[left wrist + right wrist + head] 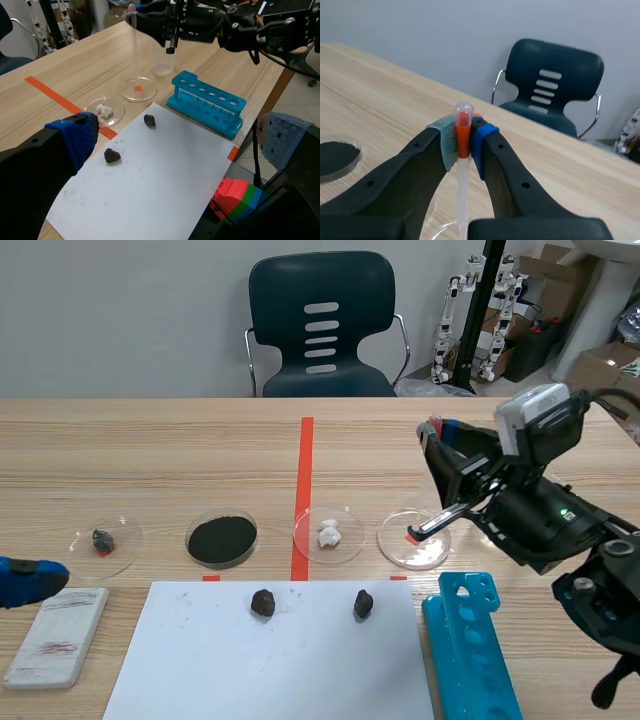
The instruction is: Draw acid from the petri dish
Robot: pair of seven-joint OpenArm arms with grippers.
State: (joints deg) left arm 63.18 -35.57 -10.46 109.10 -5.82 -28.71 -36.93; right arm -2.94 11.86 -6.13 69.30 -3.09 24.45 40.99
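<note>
My right gripper (432, 430) hangs above the rightmost petri dish (425, 555), a clear dish over a red mark. It is shut on the red bulb of a clear plastic pipette (463, 200), squeezed between the pads (449, 145). From the left wrist view the pipette (134, 50) hangs straight down, its tip just over that dish (131, 94). I cannot tell whether the tip touches the dish. My left gripper (180, 132) is open and holds nothing, high above the table's left front (30, 580).
Left of the clear dish stand dishes with white lumps (328, 534), black powder (221, 538) and a dark stone (103, 539). Two dark rocks (263, 602) lie on white paper (270, 670). A blue tube rack (468, 640) lies front right, a white plate (58, 635) front left.
</note>
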